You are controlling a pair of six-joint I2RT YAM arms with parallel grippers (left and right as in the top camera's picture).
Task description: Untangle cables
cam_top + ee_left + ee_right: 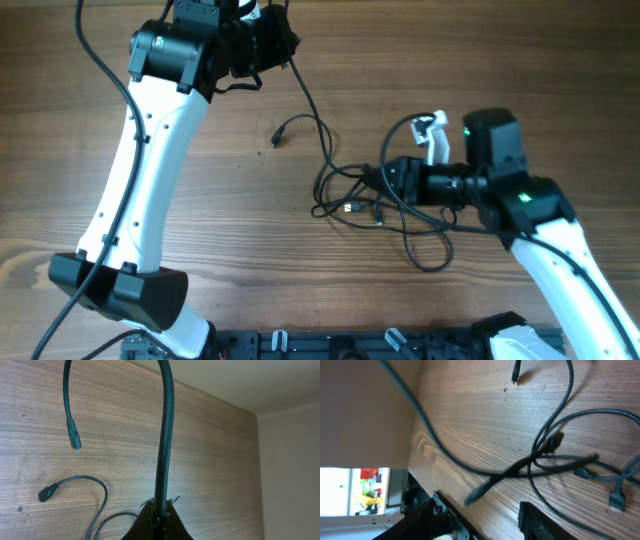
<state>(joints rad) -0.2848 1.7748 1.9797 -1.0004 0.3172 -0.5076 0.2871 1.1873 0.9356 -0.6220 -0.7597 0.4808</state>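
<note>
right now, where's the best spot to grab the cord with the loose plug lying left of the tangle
Probably the short stretch of cord just behind its plug, coming straight down and gripping across it. There it lies flat on bare table, alone, clear of the tangle.

Black cables [520,466], brown wood-grain table [250,220]

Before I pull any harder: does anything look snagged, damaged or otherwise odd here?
Nothing looks damaged. The cables lie crossed in a clump mid-table, by the open right end effector; one strand rises from it to the left end effector, which is shut on it.
</note>
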